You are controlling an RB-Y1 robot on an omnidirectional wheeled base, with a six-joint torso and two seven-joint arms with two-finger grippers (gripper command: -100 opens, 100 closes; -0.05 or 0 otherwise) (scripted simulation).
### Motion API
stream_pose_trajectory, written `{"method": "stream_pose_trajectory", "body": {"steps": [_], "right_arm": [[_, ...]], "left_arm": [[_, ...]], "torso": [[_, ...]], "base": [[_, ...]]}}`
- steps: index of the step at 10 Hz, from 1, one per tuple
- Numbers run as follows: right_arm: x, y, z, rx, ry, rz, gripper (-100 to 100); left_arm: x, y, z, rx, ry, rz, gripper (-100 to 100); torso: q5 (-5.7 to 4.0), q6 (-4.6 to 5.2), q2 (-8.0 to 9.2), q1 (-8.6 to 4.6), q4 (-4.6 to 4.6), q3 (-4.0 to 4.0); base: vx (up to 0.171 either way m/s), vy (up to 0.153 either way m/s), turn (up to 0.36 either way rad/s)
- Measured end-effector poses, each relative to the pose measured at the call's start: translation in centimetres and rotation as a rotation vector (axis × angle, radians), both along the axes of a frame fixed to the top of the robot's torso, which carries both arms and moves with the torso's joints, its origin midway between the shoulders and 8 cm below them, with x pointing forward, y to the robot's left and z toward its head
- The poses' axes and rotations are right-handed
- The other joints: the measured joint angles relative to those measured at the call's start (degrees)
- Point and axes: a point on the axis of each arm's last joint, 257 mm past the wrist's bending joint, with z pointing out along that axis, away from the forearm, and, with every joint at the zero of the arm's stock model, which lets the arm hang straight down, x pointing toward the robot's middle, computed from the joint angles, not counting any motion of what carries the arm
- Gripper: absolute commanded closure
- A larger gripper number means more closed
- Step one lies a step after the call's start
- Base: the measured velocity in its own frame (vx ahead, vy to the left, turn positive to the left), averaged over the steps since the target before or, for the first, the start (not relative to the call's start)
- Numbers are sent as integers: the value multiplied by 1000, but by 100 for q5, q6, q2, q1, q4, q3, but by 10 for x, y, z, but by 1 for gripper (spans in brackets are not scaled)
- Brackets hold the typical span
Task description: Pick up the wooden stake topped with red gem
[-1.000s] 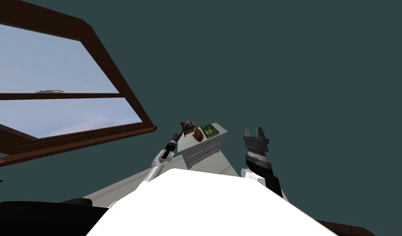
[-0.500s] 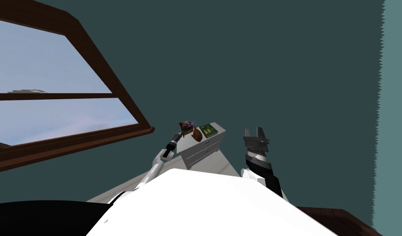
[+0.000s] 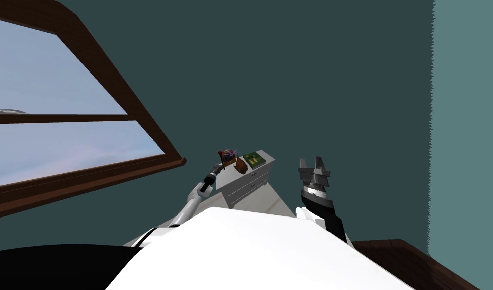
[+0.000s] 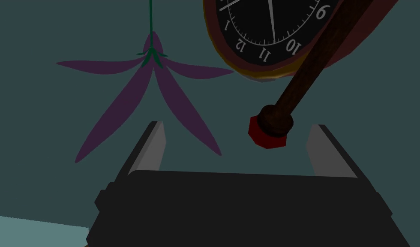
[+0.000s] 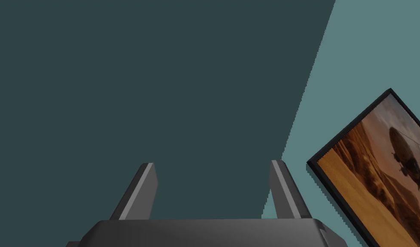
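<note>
The stake is a dark brown rod ending in a red gem. In the left wrist view the gem end hangs between my left gripper's open fingers, nearer one of them and touching neither. In the head view the stake lies at the near left corner of a small white drawer cabinet, and my left gripper reaches up to that corner. My right gripper stands raised and open to the right of the cabinet, with nothing between its fingers.
A round clock with a dark red rim and a purple flower sit just behind the stake. A green book lies on the cabinet's far side. A dark-framed window fills the left wall.
The whole head view has slid left, so I have turned right; a paler wall strip has widened at the right. My left arm still reaches toward the cabinet.
</note>
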Motion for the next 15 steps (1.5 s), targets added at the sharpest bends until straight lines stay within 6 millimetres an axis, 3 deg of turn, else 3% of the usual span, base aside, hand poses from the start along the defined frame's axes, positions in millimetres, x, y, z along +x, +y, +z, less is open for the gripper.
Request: {"method": "stream_pose_trajectory", "body": {"steps": [7,15], "right_arm": [[0,0,0,0,0,0,0],[0,0,0,0,0,0,0]], "left_arm": [[11,23,-35,122,99,23,-100],[22,56,-56,257,196,51,-100]], "torso": [[1,-3,-2,4,0,-1],[2,-5,-13,7,-3,-7]], "base": [[-10,43,-87],[6,49,-88]]}}
